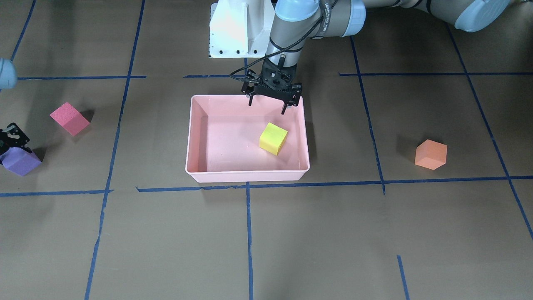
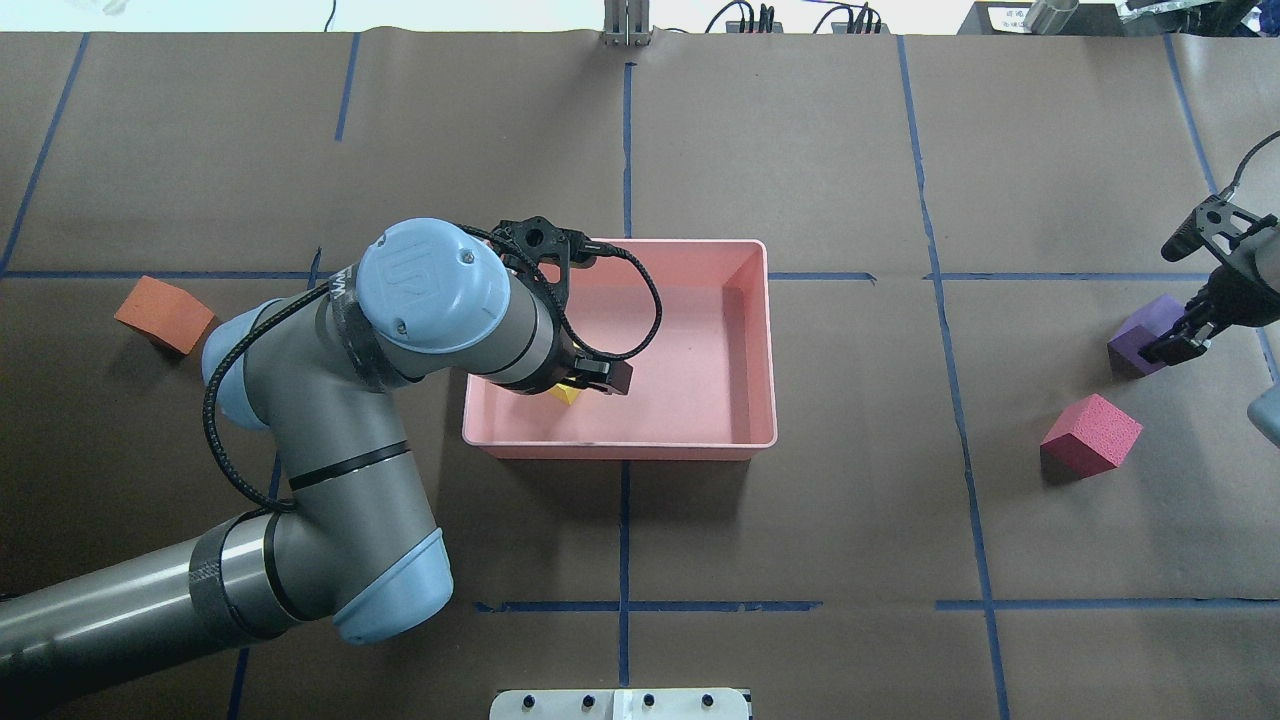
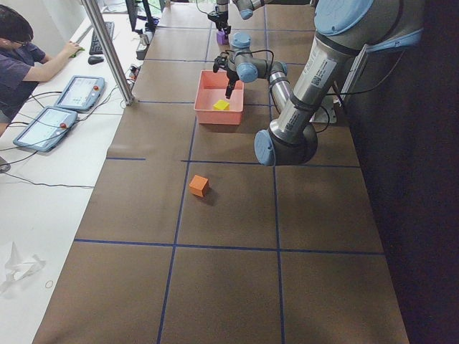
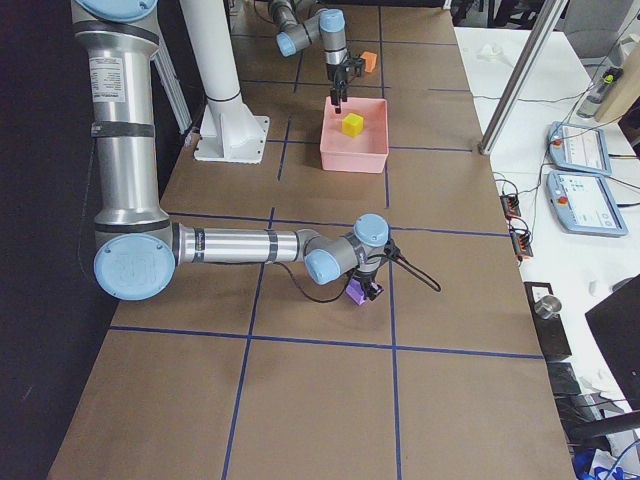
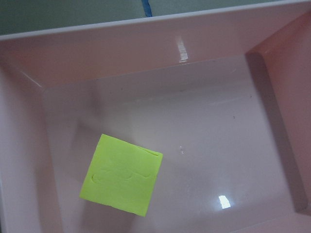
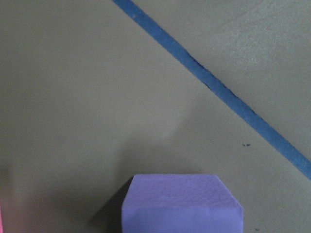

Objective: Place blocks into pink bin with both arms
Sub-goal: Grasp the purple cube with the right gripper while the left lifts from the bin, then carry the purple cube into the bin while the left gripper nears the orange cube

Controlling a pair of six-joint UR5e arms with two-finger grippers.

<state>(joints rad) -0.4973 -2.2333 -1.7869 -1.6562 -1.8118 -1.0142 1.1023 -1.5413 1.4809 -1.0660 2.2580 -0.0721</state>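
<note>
Hovers the left gripper (image 1: 267, 107), released, over the pink bin (image 1: 247, 178), yellow block (image 1: 273, 138) loose inside. Straddles the purple block (image 1: 21, 162) with the right gripper (image 2: 1165, 300), unclenched.

The left arm (image 2: 330, 420) reaches forward with its elbow bent and its wrist turned straight down, and the left gripper (image 1: 267, 106) hangs vertically with its jaws spread wide and nothing between them. The right arm (image 4: 230, 245) stretches out low and almost level, far to its own side, its wrist bent down so that the right gripper (image 2: 1168, 300) points downward, jaws apart
</note>
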